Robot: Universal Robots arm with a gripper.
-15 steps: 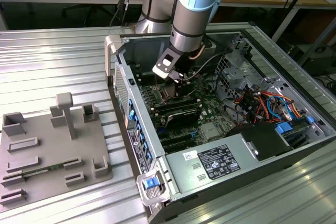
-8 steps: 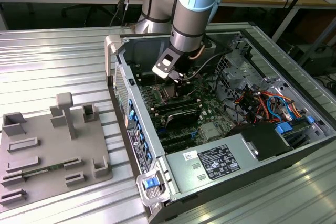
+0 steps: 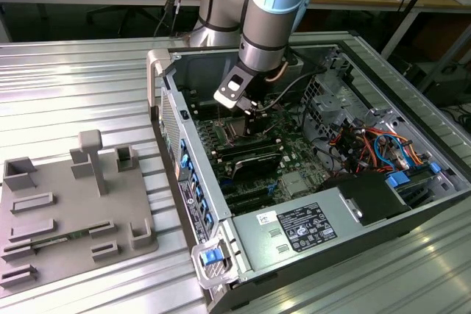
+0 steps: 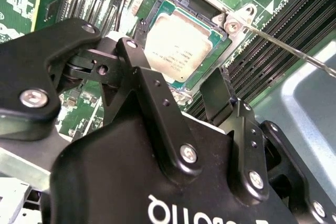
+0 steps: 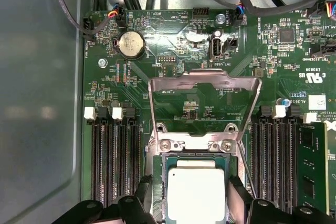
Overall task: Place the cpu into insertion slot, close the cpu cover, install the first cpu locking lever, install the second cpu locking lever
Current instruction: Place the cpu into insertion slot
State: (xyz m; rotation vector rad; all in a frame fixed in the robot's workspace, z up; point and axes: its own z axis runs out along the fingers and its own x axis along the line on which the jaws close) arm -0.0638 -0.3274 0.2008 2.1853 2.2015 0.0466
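Gripper fingers, spread wide, straddle the cpu, which lies flat in the insertion slot. Past it the cpu cover stands swung open, edges clear of the chip. Memory slots hem both flanks; a thin lever wire passes just beside one finger.

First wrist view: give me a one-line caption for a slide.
The cpu lies in the insertion slot, cpu cover standing open, fingers spread on either side.

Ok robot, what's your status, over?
Black gripper open, astride small silver-grey square cpu. Cpu lies in dark metal-rimmed socket. Silvery hinged cover frame raised open. Nothing blocking.
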